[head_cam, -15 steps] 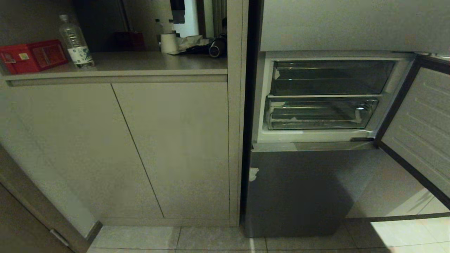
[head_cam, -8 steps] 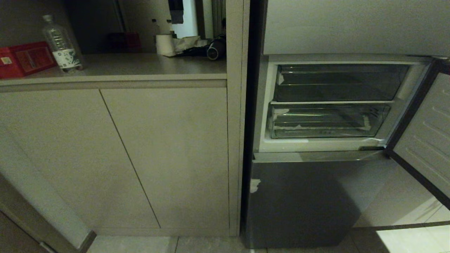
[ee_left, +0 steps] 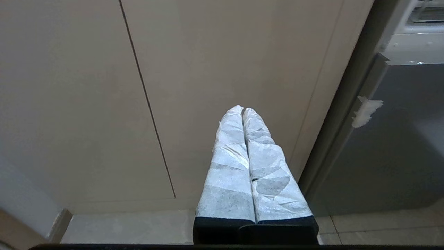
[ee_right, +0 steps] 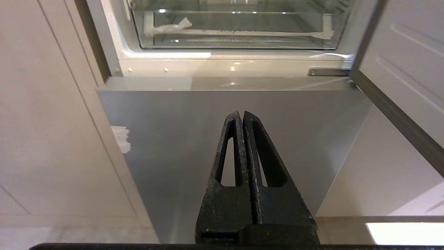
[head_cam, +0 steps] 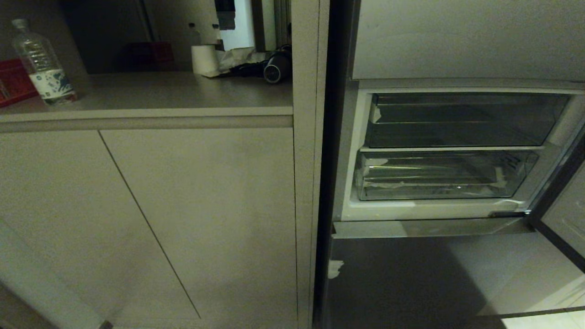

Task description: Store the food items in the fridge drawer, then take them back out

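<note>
The fridge drawer (head_cam: 441, 182), a wide and shallow bin of clear plastic with a ribbed floor and a tall front lip, sits pushed in at the lower level of the open fridge compartment, on the right side of the head view. Nothing that looks like food can be seen inside it. Directly above it is a second, darker clear bin (head_cam: 461, 119), also pushed in. The fridge door (head_cam: 564, 214), pale inside with a dark frame, stands open at the far right edge. Below the compartment is the closed grey lower fridge front (head_cam: 402, 283), which has a small white torn mark near its left edge.

To the left of the fridge stands a beige cabinet with two flat doors (head_cam: 151, 219). Its worktop (head_cam: 160, 91) carries a clear plastic water bottle with a blue and white label (head_cam: 42, 61) at the far left, a red box (head_cam: 16, 82) just behind the bottle, and a white paper roll (head_cam: 204, 59) further back, beside some dark objects that I cannot identify.

No arm appears in the head view. In the left wrist view, the left tool (ee_left: 242, 110), wrapped in white tape, is clenched with nothing between its fingers and points at the beige cabinet doors. In the right wrist view, the black right tool (ee_right: 241, 113) is also clenched and empty, and it points at the grey lower fridge front, below the drawer.
</note>
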